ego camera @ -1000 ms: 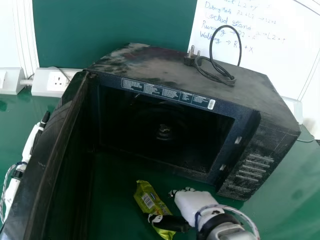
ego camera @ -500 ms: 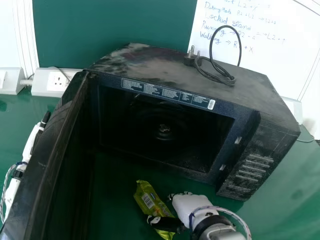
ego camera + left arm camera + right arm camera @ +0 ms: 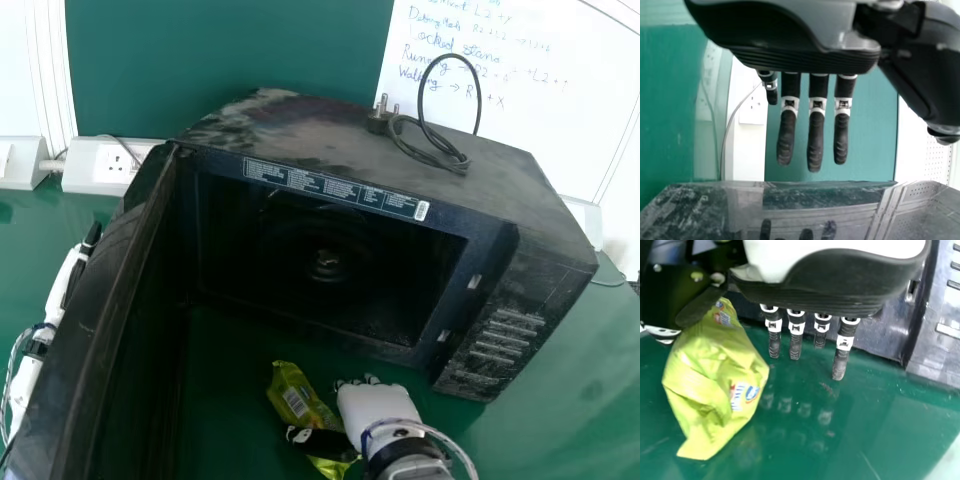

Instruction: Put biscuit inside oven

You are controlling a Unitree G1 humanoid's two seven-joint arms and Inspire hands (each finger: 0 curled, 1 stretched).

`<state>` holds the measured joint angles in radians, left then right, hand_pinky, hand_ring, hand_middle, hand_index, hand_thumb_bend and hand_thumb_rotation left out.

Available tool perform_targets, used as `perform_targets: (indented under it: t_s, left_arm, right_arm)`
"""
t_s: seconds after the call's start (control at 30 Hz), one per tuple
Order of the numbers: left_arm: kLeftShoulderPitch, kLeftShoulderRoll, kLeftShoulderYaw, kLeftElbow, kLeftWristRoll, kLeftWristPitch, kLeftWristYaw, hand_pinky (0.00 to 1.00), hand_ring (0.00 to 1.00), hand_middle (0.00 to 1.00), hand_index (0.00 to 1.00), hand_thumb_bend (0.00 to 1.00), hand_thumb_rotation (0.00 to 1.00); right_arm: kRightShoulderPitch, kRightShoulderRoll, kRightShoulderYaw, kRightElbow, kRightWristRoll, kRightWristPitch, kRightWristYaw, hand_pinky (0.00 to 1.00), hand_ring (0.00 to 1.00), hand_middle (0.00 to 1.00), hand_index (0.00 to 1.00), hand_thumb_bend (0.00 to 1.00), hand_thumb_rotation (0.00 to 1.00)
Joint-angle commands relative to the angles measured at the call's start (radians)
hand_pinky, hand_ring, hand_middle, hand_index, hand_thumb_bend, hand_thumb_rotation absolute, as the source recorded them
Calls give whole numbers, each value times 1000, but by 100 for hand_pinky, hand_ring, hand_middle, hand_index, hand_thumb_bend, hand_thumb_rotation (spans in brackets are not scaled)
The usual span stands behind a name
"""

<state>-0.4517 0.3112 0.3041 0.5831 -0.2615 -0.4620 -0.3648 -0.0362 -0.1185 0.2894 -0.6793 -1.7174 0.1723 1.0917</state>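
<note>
Gripping seems to be the current step. Biscuit packet [image 3: 290, 388] is laid on table [image 3: 535, 440] before open oven [image 3: 350, 150]. Right hand [image 3: 380, 408] is spread beside it, thumb across; packet should be pinched, then lifted in. Left hand [image 3: 815, 140] is held idle, fingers straight.

Crumpled yellow-green biscuit packet [image 3: 290, 385], outside and in front of the open, dusty black oven [image 3: 490, 185]
</note>
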Motion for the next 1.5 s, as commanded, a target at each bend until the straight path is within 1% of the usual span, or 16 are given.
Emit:
perform_targets:
  t_s: [0.0,0.3,0.5,0.63,0.67,0.7,0.73,0.77,0.8,0.83,0.87,0.97,1.07,1.3,1.4,1.47]
  left_arm:
    - [13,-3,2,-19,-9,9,4,26,31,39,49,52,7]
    - [12,-5,1,-18,-5,4,8,25,31,39,49,52,7]
    - [12,-8,1,-28,-12,20,6,25,31,39,49,52,7]
    - [14,-9,0,-33,-12,23,5,26,30,39,49,52,7]
    - [15,-9,0,-35,-9,23,8,26,30,39,49,52,7]
    - [17,-10,-1,-39,-6,25,11,26,30,39,49,52,7]
    - [18,-10,-1,-41,-5,25,12,26,30,39,49,52,7]
    - [19,-10,-2,-43,-5,24,13,26,31,39,49,52,7]
    - [19,-10,-3,-43,-4,23,12,26,30,40,49,52,7]
    - [18,-11,-2,-43,-6,23,10,26,30,40,49,52,7]
    - [17,-11,-2,-41,-7,21,8,26,31,40,49,52,7]
    - [18,-12,-3,-44,-5,20,10,26,31,40,49,52,7]
    - [17,-12,-4,-43,-2,18,11,26,31,39,49,52,7]
    - [17,-11,-6,-42,4,20,17,25,30,39,49,52,7]
    - [16,-11,-5,-42,0,26,15,25,30,40,49,52,7]
    - [18,-11,-6,-46,3,32,20,25,30,40,49,52,7]
  right_arm:
    - [41,10,9,51,-3,-4,-12,71,87,93,90,94,43]
    - [53,22,26,92,-5,-10,-46,77,88,94,92,90,43]
    - [68,12,54,85,-18,-34,-62,74,87,92,91,89,45]
    - [76,7,84,74,-41,-53,-65,73,86,91,90,91,48]
    - [81,7,91,72,-46,-54,-78,69,82,88,89,91,48]
    - [87,6,96,71,-49,-55,-94,61,73,81,86,91,47]
    - [92,4,97,72,-45,-56,-109,47,57,69,82,84,41]
    - [98,8,96,72,-37,-51,-121,39,48,62,79,79,35]
    - [104,17,92,74,-31,-41,-131,33,41,55,75,73,25]
    - [107,25,89,76,-29,-35,-132,28,36,51,72,65,13]
    - [105,28,87,79,-33,-33,-123,22,29,49,70,61,6]
    - [91,27,80,89,-46,-38,-97,13,20,47,69,57,1]
    - [85,27,67,90,-28,-35,-107,10,18,47,66,56,0]
    - [67,18,47,85,-9,-40,-93,9,16,47,69,56,0]
    - [72,19,41,78,7,-36,-119,9,17,47,69,56,0]
    - [78,24,37,72,22,-29,-152,10,18,47,67,56,0]
